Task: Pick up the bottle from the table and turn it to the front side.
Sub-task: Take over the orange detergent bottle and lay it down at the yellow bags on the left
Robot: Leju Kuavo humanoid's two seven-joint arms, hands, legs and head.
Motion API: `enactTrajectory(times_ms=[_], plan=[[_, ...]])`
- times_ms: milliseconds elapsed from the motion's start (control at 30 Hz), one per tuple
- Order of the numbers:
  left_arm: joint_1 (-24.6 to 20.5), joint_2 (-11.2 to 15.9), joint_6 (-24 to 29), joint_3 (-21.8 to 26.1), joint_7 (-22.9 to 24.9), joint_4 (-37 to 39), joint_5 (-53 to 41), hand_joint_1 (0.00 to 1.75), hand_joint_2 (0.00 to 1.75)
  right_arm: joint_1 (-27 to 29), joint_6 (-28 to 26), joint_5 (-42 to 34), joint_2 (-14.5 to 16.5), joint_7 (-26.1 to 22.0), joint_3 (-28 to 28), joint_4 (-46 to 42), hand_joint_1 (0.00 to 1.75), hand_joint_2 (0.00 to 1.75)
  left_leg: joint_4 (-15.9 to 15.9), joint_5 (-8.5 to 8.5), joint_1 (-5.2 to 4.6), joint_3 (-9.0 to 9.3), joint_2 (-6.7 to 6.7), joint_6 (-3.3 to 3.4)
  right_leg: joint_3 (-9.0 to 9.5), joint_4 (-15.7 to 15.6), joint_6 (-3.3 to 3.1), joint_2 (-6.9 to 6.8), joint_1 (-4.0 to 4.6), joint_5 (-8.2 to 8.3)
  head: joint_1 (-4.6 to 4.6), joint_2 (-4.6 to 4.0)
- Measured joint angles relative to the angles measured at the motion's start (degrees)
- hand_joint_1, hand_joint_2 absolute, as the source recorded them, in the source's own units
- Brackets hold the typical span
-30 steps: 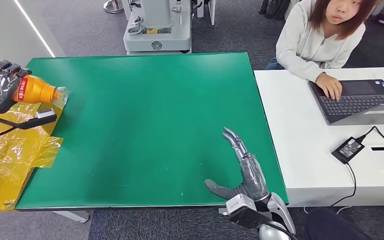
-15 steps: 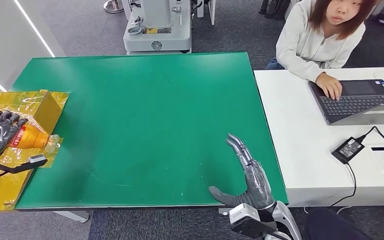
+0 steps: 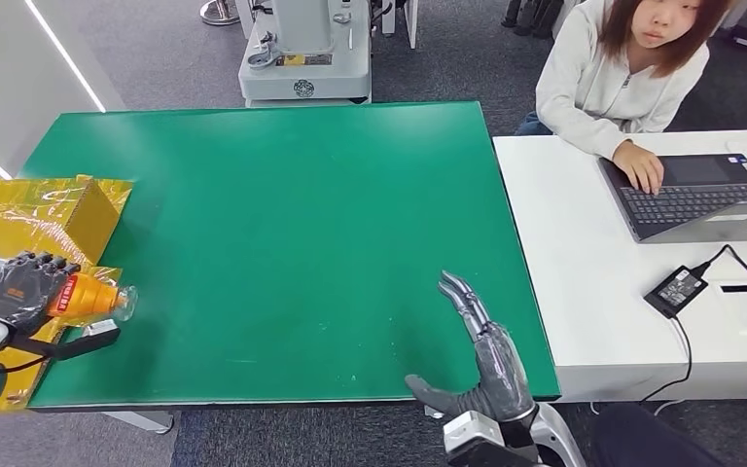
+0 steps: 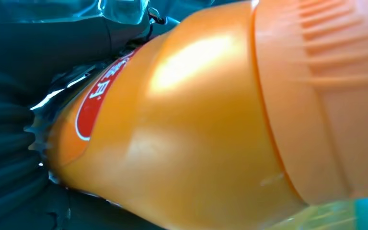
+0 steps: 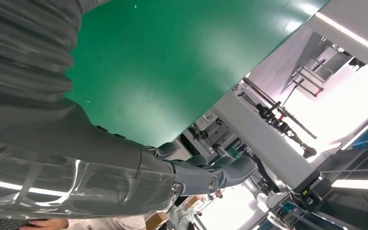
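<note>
Head view shows the left hand (image 3: pixel 21 289) clamped around the orange bottle (image 3: pixel 86 295), held sideways over the green table (image 3: pixel 302 224)'s near-left corner, its slick, seemingly light plastic best gripped around the labelled body, while the right hand (image 3: pixel 477 350) hovers spread and empty.

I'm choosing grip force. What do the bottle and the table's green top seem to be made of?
Bottle: likely glossy plastic, orange, with sharp highlights and a ribbed band in the left wrist view. Green top: probably a smooth, semi-matte mat or laminate, showing only soft, broad reflections.
</note>
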Motion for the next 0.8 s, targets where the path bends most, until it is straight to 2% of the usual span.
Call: enactTrajectory(times_ms=[167,600,800], plan=[[-0.22,-1.95,0.33,2.60,-1.66,1.99,4.07,1.75,1.75,0.21,0.22,0.01,-0.14,-0.97,0.15,0.14,0.00,1.75,0.00,0.00,0.00,0.00,0.01,0.00,0.01,0.00,0.00,0.01,0.00,0.00,0.00,0.00],[-2.51,-2.61,-3.05,3.01,0.74,5.86,-3.41,1.75,1.75,-2.49,-0.27,-0.63,-1.17,-2.06,2.75,2.61,0.00,1.75,0.00,0.00,0.01,0.00,0.00,0.00,0.01,0.01,-0.01,0.01,0.01,0.00,0.01,0.00],[-2.56,-2.76,-3.97,2.96,0.75,6.58,-3.92,1.75,1.75,-2.50,-0.63,-0.67,-1.81,-1.97,3.50,3.03,0.00,1.75,0.00,0.00,0.00,0.00,0.01,0.00,0.00,0.00,0.00,0.01,0.01,0.00,-0.01,0.00]])
